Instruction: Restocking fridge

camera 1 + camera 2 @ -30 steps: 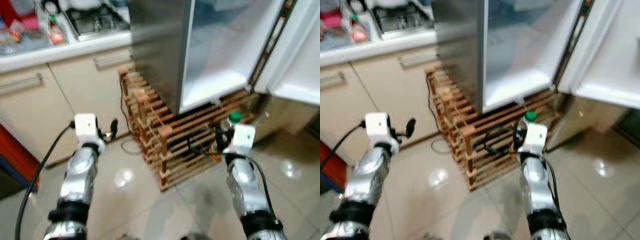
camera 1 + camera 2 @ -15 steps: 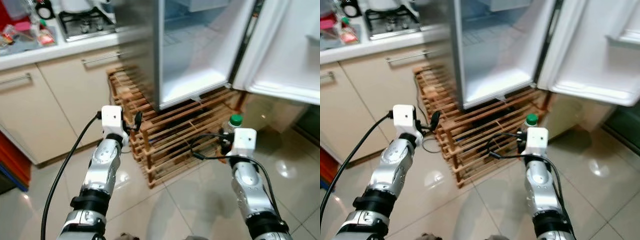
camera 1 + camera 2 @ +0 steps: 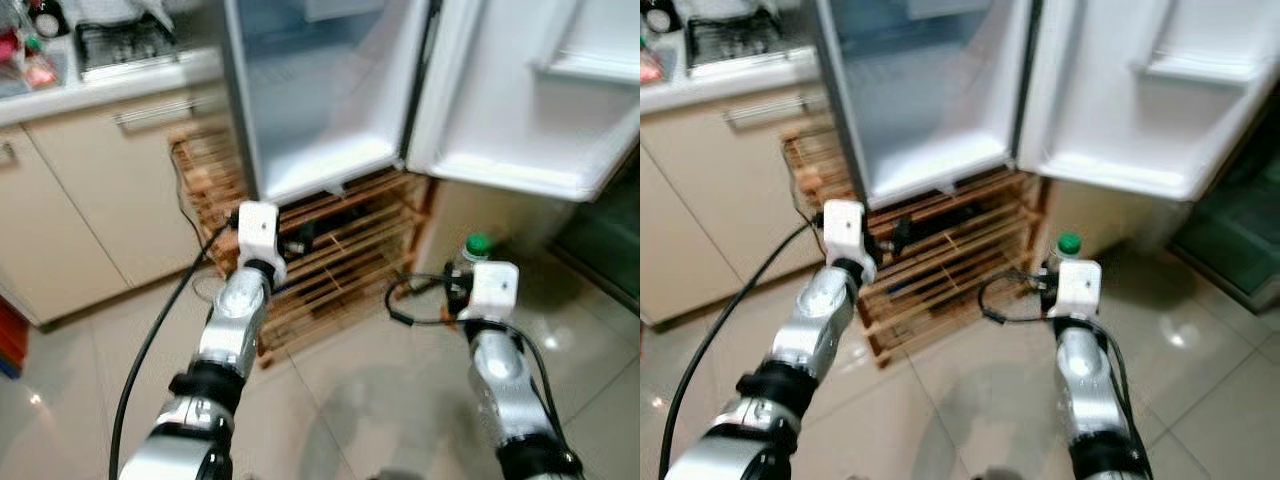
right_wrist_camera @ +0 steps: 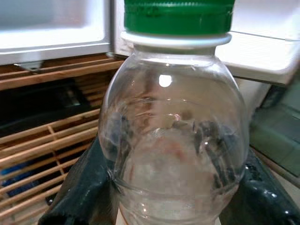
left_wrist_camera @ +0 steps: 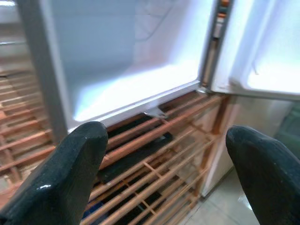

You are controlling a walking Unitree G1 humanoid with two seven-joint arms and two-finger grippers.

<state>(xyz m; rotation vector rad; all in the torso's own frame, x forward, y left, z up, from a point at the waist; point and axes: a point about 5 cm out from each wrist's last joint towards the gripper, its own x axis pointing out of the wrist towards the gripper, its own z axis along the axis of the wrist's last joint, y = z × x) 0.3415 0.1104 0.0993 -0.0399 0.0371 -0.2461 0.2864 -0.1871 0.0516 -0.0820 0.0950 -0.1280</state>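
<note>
Before the open fridge [image 3: 320, 110], a clear bottle [image 4: 173, 136] is being gripped mid-body by the right gripper [image 4: 154, 187], likely light, slippery; left gripper [image 5: 168, 164] is being held wide open, empty.

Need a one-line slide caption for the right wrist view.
Right gripper holding a clear, green-capped bottle upright before the open fridge and wooden rack.

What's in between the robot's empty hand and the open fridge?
The wooden rack. In the left wrist view the left gripper is open, and past it stand the wooden rack and the fridge. The right gripper holds the bottle.
</note>
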